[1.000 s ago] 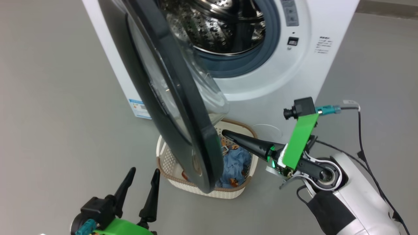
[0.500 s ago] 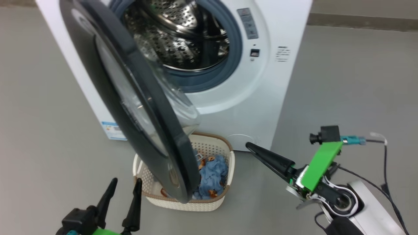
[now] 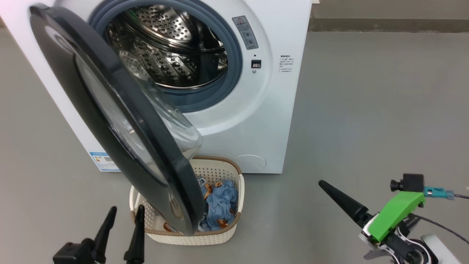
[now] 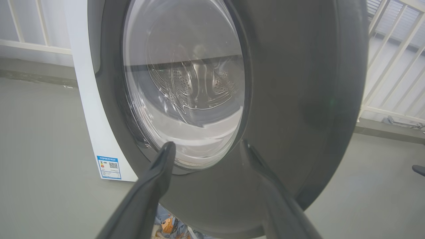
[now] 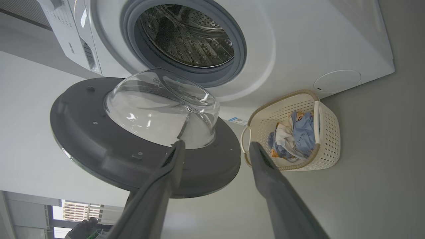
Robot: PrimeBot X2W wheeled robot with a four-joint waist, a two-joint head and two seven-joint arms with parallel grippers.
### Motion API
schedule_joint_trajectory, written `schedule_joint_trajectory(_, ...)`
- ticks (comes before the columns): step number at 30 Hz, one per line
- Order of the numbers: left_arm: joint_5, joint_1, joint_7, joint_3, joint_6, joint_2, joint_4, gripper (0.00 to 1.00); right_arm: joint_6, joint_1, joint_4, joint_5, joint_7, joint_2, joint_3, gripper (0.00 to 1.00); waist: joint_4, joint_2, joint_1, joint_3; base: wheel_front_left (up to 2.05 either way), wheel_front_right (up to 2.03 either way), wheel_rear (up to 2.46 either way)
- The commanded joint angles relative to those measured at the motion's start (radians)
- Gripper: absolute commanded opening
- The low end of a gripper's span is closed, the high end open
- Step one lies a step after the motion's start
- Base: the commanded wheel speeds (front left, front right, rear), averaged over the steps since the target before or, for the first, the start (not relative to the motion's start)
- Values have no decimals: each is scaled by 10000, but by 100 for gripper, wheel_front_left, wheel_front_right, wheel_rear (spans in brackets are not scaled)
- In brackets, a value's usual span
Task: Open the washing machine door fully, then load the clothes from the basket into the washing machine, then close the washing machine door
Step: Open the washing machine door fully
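A blue sticker (image 4: pixel 109 167) with a QR code sits low on the washing machine (image 3: pixel 234 124); the grey warning label (image 3: pixel 246 32) by the drum is unreadable. One washing machine door (image 3: pixel 110 110) hangs open at mid-left, partly hiding one basket (image 3: pixel 198 238) of clothes (image 3: pixel 220 205) at lower centre. Both the left tool (image 3: pixel 126 209) and the right tool (image 5: pixel 217 144) are released and empty.

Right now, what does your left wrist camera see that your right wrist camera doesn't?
Left wrist view: the washing machine door's dark outer face and white railings. Right wrist view: the door's inner side with its bulging glass, the drum opening, the basket. Both: the washing machine, clothes, grey floor, and an open claw (left claw, right claw).
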Motion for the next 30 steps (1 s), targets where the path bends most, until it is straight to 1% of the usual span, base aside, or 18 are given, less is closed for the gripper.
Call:
schedule_joint_trajectory(1,-29,-103,-65,417,-27,119,-297,100,16,61,-223,-385,-394,-323,267,100,-77,-1,0,30,0,0,0)
schedule_joint_trajectory(3,-27,-99,-65,444,-27,111,-301,100,16,111,-189,-479,-587,-387,347,100,-109,-1,0,44,0,0,0)
schedule_joint_trajectory(4,-25,-94,-65,493,-27,94,-303,100,16,182,-119,-623,-987,-509,483,100,-166,-1,0,63,0,0,0)
schedule_joint_trajectory(5,-25,-94,-65,493,-27,94,-303,100,16,182,-119,-623,-987,-509,483,100,-166,-1,0,63,0,0,0)
schedule_joint_trajectory(7,-19,-95,-65,557,-27,72,-310,100,16,221,1,-911,-1675,-726,732,100,-237,-1,0,96,0,0,0)
schedule_joint_trajectory(8,-19,-95,-65,557,-27,72,-310,100,16,221,1,-911,-1675,-726,732,100,-237,-1,0,96,0,0,0)
schedule_joint_trajectory(14,0,-119,-65,651,-27,50,-285,100,16,171,266,-1397,-3302,-1155,1191,100,-300,-1,0,143,0,0,0)
schedule_joint_trajectory(20,76,-162,-65,678,-27,39,-248,100,16,-24,546,-2439,-5306,-1803,2106,100,-292,-1,0,160,0,0,0)
schedule_joint_trajectory(22,104,-184,-65,681,-27,30,-241,100,16,-89,683,-2733,-5679,-1929,2300,100,-281,-1,0,162,0,0,0)
schedule_joint_trajectory(25,136,-188,-65,716,-27,14,-251,100,16,-171,899,-3229,-5867,-2001,2222,100,-286,-1,0,170,0,0,0)
schedule_joint_trajectory(30,192,-176,-65,768,-27,-11,-283,100,16,-26,766,-4746,-5884,-1567,709,100,-339,-1,0,208,0,0,0)
